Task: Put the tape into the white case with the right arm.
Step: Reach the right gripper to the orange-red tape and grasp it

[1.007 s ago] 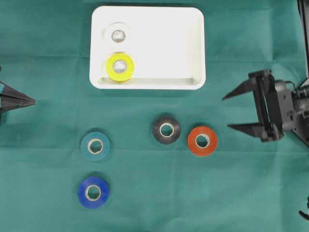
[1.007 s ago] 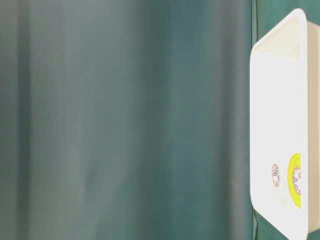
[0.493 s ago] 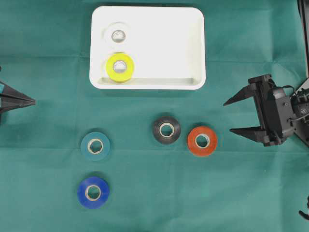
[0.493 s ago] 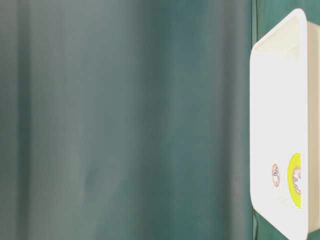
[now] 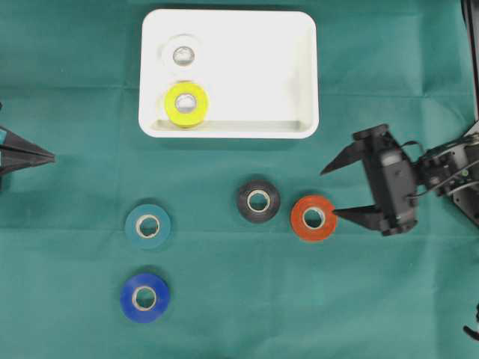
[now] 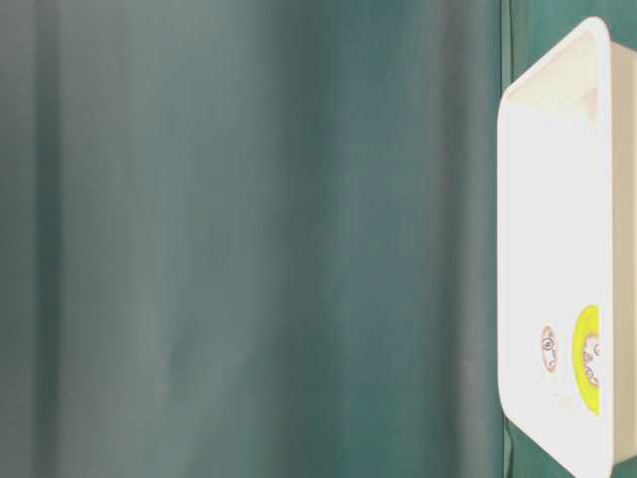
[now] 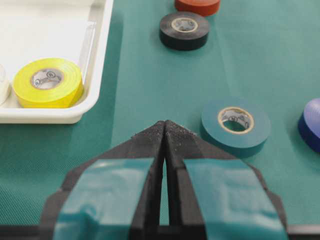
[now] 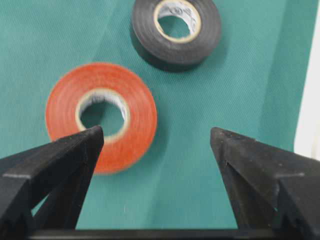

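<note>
The white case (image 5: 262,67) lies at the back of the table and holds a white tape roll (image 5: 169,54) and a yellow one (image 5: 174,112). On the green cloth lie a black roll (image 5: 244,202), a red roll (image 5: 301,226), a teal roll (image 5: 135,233) and a blue roll (image 5: 129,305). My right gripper (image 5: 328,193) is open just right of the red roll, its lower fingertip at the roll's edge. In the right wrist view the red roll (image 8: 142,115) sits partly behind the left finger of this gripper (image 8: 156,132), with nothing held. My left gripper (image 5: 51,157) is shut at the far left.
In the left wrist view the shut left gripper (image 7: 165,123) points between the case's rim (image 7: 102,45) and the teal roll (image 7: 257,131). The table-level view shows only the case (image 6: 547,199) and a green backdrop. Bare cloth fills the front right.
The right gripper has moved left and a little forward toward the red roll, staying open. The rolls and the left arm have not moved.
</note>
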Action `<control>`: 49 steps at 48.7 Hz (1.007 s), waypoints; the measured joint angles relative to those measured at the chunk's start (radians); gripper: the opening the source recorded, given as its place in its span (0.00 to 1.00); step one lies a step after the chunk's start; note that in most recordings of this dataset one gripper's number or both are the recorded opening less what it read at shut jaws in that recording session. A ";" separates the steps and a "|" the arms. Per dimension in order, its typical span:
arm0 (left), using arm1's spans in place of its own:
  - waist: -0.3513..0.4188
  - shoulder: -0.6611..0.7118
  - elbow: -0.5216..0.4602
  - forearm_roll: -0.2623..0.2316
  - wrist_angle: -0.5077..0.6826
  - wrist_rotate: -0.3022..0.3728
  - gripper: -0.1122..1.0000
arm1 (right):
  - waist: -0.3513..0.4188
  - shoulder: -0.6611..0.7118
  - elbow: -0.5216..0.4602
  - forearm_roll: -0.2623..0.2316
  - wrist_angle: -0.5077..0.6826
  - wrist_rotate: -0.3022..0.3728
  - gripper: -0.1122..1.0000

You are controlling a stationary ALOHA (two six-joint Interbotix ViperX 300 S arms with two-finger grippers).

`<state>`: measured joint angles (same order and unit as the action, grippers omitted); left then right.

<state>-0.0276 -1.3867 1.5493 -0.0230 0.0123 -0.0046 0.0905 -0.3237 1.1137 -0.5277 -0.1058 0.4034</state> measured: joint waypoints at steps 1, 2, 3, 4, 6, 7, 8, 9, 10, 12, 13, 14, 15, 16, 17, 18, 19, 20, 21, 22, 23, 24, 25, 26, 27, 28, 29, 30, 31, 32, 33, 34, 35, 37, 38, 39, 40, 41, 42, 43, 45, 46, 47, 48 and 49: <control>0.000 0.000 0.000 0.000 0.000 0.000 0.11 | 0.002 0.012 -0.009 0.000 0.000 0.000 0.78; 0.000 0.000 0.000 0.000 0.000 0.000 0.11 | 0.002 0.023 -0.015 0.000 0.002 0.000 0.78; 0.000 0.002 0.000 0.000 0.000 0.000 0.11 | 0.003 0.035 -0.025 0.000 0.000 -0.002 0.78; 0.000 0.000 0.000 0.000 0.000 0.000 0.11 | 0.003 0.046 -0.032 0.000 0.000 -0.003 0.78; 0.000 0.000 0.000 0.002 0.000 0.000 0.11 | 0.003 0.071 -0.046 0.000 0.002 -0.003 0.78; 0.000 0.002 0.000 0.002 0.000 0.000 0.11 | 0.003 0.084 -0.055 0.000 0.002 -0.005 0.78; 0.000 0.002 0.000 0.000 0.000 0.000 0.11 | 0.003 0.094 -0.060 -0.002 0.002 -0.006 0.78; 0.000 0.002 0.000 0.000 0.000 -0.002 0.11 | 0.003 0.100 -0.066 0.000 0.002 -0.006 0.78; 0.000 0.002 0.000 0.000 0.000 0.000 0.11 | 0.003 0.109 -0.069 0.000 0.002 -0.006 0.78; 0.000 0.000 0.000 0.002 0.000 0.000 0.11 | 0.003 0.120 -0.075 -0.002 0.000 -0.005 0.78; 0.000 0.000 0.000 0.000 0.000 0.000 0.11 | 0.003 0.126 -0.080 -0.002 0.002 -0.006 0.78; 0.000 0.000 0.000 0.000 -0.002 0.000 0.11 | 0.005 0.132 -0.083 0.000 0.002 -0.006 0.78; 0.000 0.000 0.000 0.000 0.000 0.000 0.11 | 0.003 0.137 -0.084 -0.002 0.002 -0.005 0.78; 0.000 0.002 0.000 0.000 0.000 0.000 0.11 | 0.005 0.141 -0.086 -0.002 0.000 -0.006 0.77; 0.000 0.000 0.000 0.000 0.000 0.000 0.11 | 0.005 0.144 -0.087 -0.002 0.000 -0.003 0.78; 0.000 0.002 0.000 0.000 0.000 0.000 0.11 | 0.003 0.147 -0.087 0.000 0.000 -0.003 0.78; 0.000 0.000 0.000 0.002 0.000 0.000 0.11 | 0.003 0.152 -0.089 -0.002 0.000 0.000 0.78; 0.000 0.002 0.000 0.000 0.000 0.000 0.11 | 0.005 0.156 -0.091 -0.002 0.000 0.002 0.78; 0.000 0.002 0.000 0.000 -0.002 0.000 0.11 | 0.005 0.160 -0.092 0.000 0.000 0.002 0.78; 0.000 0.002 0.000 0.000 0.000 0.000 0.11 | 0.006 0.164 -0.092 0.000 0.000 0.003 0.78; 0.000 0.002 0.000 0.000 0.000 0.000 0.11 | 0.006 0.169 -0.094 -0.002 0.002 0.003 0.78; 0.000 0.002 0.000 0.000 0.000 0.000 0.11 | 0.008 0.172 -0.095 -0.002 0.003 0.003 0.78; 0.000 0.002 0.000 0.000 0.000 0.000 0.11 | 0.009 0.176 -0.097 -0.002 0.005 0.003 0.78; 0.000 0.002 0.000 0.000 0.000 0.000 0.11 | 0.011 0.184 -0.098 -0.002 0.009 0.003 0.78; 0.000 0.000 0.000 0.000 0.000 0.000 0.11 | 0.014 0.189 -0.101 -0.002 0.014 0.003 0.78; 0.000 0.002 0.000 0.000 0.000 0.000 0.11 | 0.015 0.195 -0.104 -0.002 0.018 0.002 0.78; 0.000 0.002 0.000 0.000 0.000 -0.002 0.11 | 0.017 0.201 -0.107 0.000 0.023 0.003 0.78; 0.000 0.002 0.000 0.002 0.000 0.000 0.11 | 0.018 0.207 -0.112 -0.002 0.029 0.002 0.78; 0.000 0.000 0.000 0.000 0.000 0.000 0.11 | 0.020 0.212 -0.117 -0.002 0.035 0.003 0.78; 0.000 0.000 0.000 0.000 0.000 0.000 0.11 | 0.020 0.218 -0.121 0.000 0.040 0.003 0.78; 0.000 0.000 0.000 0.000 0.000 0.000 0.11 | 0.021 0.224 -0.127 -0.002 0.048 0.002 0.78; 0.000 0.000 0.000 0.000 0.000 0.000 0.11 | 0.023 0.230 -0.132 -0.002 0.054 0.002 0.78; 0.002 0.000 0.000 0.002 0.000 0.000 0.11 | 0.023 0.235 -0.138 0.000 0.060 0.002 0.78; 0.000 0.002 0.000 0.000 0.000 0.000 0.11 | 0.025 0.247 -0.147 -0.002 0.074 0.003 0.78; 0.000 0.002 0.000 0.000 0.000 0.000 0.11 | 0.025 0.252 -0.152 -0.002 0.081 0.003 0.77; 0.000 0.000 0.000 0.000 0.000 0.000 0.11 | 0.025 0.259 -0.155 0.000 0.089 0.003 0.77; 0.000 0.000 0.000 0.000 0.000 0.000 0.11 | 0.026 0.265 -0.161 -0.002 0.097 0.003 0.78; 0.000 0.000 0.000 0.000 0.000 0.000 0.11 | 0.025 0.273 -0.164 -0.002 0.106 0.003 0.78; 0.000 0.000 0.000 0.000 0.000 0.000 0.11 | 0.025 0.279 -0.169 -0.002 0.114 0.003 0.78; 0.000 0.002 0.000 0.000 0.000 0.000 0.11 | 0.026 0.287 -0.172 -0.002 0.120 0.003 0.77; 0.000 0.002 0.000 0.000 0.000 -0.002 0.11 | 0.026 0.298 -0.179 -0.002 0.130 0.008 0.77; 0.000 0.000 0.000 0.000 0.000 0.000 0.11 | 0.028 0.301 -0.183 -0.002 0.135 0.008 0.77; 0.000 0.000 0.000 0.000 0.000 0.000 0.11 | 0.028 0.304 -0.184 -0.002 0.137 0.006 0.77; 0.000 0.002 0.000 0.000 0.000 0.000 0.11 | 0.028 0.305 -0.187 -0.002 0.138 0.006 0.77; 0.000 0.000 0.000 0.000 0.000 0.000 0.11 | 0.029 0.307 -0.189 -0.002 0.140 0.006 0.77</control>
<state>-0.0276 -1.3867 1.5493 -0.0230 0.0123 -0.0046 0.1197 -0.0169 0.9250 -0.5292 0.0337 0.4096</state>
